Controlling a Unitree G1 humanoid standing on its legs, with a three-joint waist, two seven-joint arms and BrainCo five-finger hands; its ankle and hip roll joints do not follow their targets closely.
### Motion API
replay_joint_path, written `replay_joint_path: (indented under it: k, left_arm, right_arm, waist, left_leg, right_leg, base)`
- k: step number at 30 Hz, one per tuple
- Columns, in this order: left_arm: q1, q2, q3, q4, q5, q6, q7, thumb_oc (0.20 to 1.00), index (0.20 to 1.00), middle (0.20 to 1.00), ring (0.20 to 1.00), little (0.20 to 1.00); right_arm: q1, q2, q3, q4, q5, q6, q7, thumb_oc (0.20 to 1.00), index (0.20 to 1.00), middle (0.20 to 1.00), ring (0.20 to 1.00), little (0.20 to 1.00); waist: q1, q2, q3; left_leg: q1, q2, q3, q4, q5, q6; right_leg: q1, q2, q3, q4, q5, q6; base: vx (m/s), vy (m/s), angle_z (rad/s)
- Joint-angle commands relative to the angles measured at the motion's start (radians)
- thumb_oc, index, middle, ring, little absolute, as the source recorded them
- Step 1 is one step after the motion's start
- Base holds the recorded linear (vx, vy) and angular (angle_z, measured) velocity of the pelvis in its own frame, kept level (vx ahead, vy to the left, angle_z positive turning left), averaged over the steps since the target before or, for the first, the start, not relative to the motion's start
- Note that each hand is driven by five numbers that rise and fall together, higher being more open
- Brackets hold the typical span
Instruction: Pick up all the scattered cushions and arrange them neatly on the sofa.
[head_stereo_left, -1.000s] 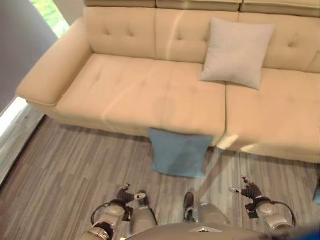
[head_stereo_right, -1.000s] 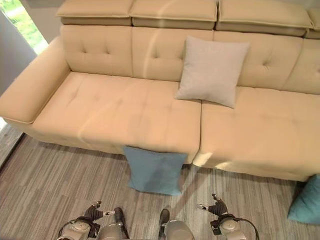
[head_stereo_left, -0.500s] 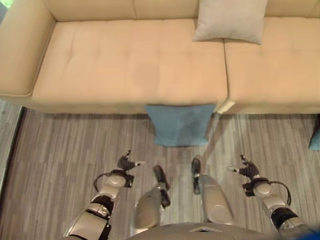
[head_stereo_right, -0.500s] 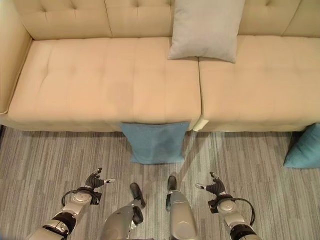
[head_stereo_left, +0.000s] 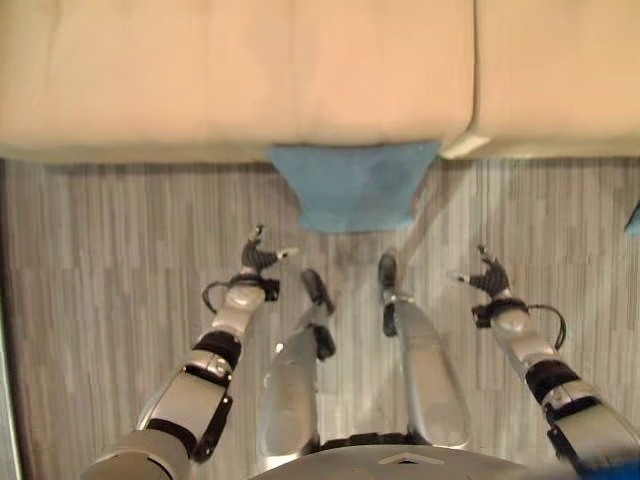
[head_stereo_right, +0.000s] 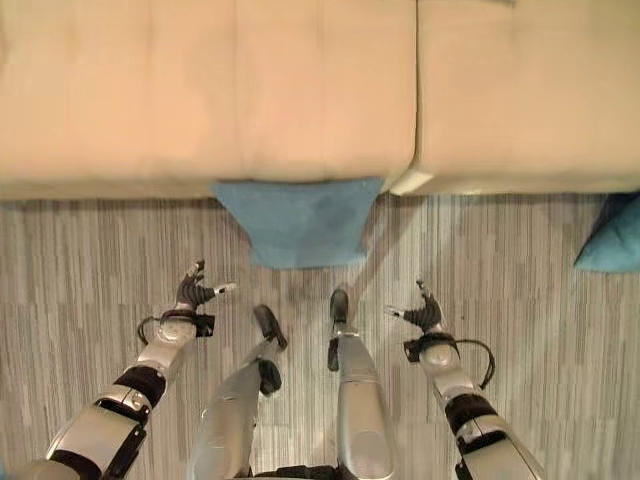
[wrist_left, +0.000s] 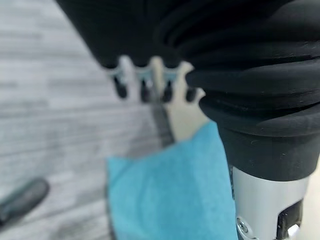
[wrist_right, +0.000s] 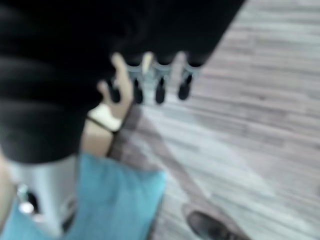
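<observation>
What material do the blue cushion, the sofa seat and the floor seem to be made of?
Blue cushion: probably woven fabric, matte, slightly fuzzy surface. Sofa seat: smooth beige upholstery with a soft sheen, perhaps leather or imitation. Floor: grey striped planks, likely laminate or vinyl.

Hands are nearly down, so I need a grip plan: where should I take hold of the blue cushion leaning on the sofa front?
Probably by the two lower corners of the blue cushion. It leans against the sofa front, its top edge resting against the seat and its lower edge free on the floor. Bring the left hand and right hand, both open, in from either side.
</observation>
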Motion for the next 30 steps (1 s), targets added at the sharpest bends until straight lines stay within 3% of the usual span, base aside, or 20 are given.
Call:
replay_joint_path:
  k: [1,2,3,7,13,20,30]
  left_arm:
    - [-0.014,0.03,-0.016,0.001,-0.031,-0.035,0.08,1.0,1.0,1.0,1.0,1.0]
    - [-0.112,0.051,-0.031,0.008,-0.023,-0.03,0.127,1.0,1.0,1.0,1.0,1.0]
    - [-0.116,0.051,-0.031,0.011,-0.023,-0.031,0.127,1.0,1.0,1.0,1.0,1.0]
    - [-0.407,0.131,-0.083,0.106,-0.054,-0.02,0.138,1.0,1.0,1.0,1.0,1.0]
    - [-0.581,0.182,-0.103,0.129,-0.165,-0.018,0.124,1.0,1.0,1.0,1.0,1.0]
    - [-0.661,0.153,-0.142,0.017,-0.231,-0.047,0.097,1.0,1.0,1.0,1.0,1.0]
    - [-0.738,0.115,-0.206,-0.044,-0.264,-0.06,0.083,1.0,1.0,1.0,1.0,1.0]
  right_arm:
    - [0.019,-0.007,0.011,-0.023,0.023,-0.06,-0.113,1.0,1.0,1.0,1.0,1.0]
    - [-0.074,-0.029,0.008,-0.035,0.015,-0.072,-0.184,1.0,1.0,1.0,1.0,1.0]
    - [-0.078,-0.029,0.008,-0.033,0.015,-0.073,-0.185,1.0,1.0,1.0,1.0,1.0]
    - [-0.356,-0.103,0.039,-0.006,0.016,-0.084,-0.283,1.0,1.0,1.0,1.0,1.0]
    - [-0.459,-0.162,0.021,-0.026,0.065,-0.084,-0.301,1.0,1.0,1.0,1.0,1.0]
    - [-0.513,-0.253,0.013,-0.076,0.079,-0.085,-0.293,1.0,1.0,1.0,1.0,1.0]
    - [-0.678,-0.282,0.111,-0.058,0.1,-0.081,-0.261,1.0,1.0,1.0,1.0,1.0]
  waist:
    - [-0.011,-0.007,-0.089]
    - [-0.013,0.006,-0.083]
    - [-0.013,0.007,-0.086]
    - [-0.022,0.034,-0.107]
    - [-0.025,0.05,-0.133]
    - [-0.022,0.059,-0.14]
    - [0.0,0.076,-0.136]
  left_leg:
    - [-0.147,0.099,-0.059,0.14,-0.047,-0.087]
    - [-0.279,0.12,-0.084,0.209,-0.056,-0.081]
    - [-0.289,0.121,-0.085,0.215,-0.058,-0.081]
    - [-0.586,0.132,-0.119,0.328,-0.08,-0.064]
    - [-0.799,0.118,-0.117,0.393,-0.095,-0.038]
    - [-0.875,0.118,-0.113,0.426,-0.102,-0.028]
    - [-0.938,0.133,-0.153,0.459,-0.085,-0.039]
  right_leg:
    - [-0.017,-0.132,-0.003,-0.058,0.054,0.136]
    - [-0.146,-0.141,0.011,0.017,0.037,0.129]
    - [-0.156,-0.141,0.011,0.022,0.035,0.129]
    - [-0.476,-0.16,0.056,0.171,-0.001,0.125]
    - [-0.726,-0.154,0.124,0.266,-0.025,0.134]
    - [-0.813,-0.152,0.156,0.298,-0.026,0.142]
    - [-0.846,-0.145,0.14,0.319,-0.022,0.141]
  base:
    - [-0.07,-0.012,0.09]
    - [-0.06,-0.012,0.11]
    - [-0.05,-0.018,0.13]
    - [0.05,0.042,0.1]
    - [0.12,0.07,-0.05]
    - [0.05,0.019,-0.06]
    - [0.02,-0.04,0.01]
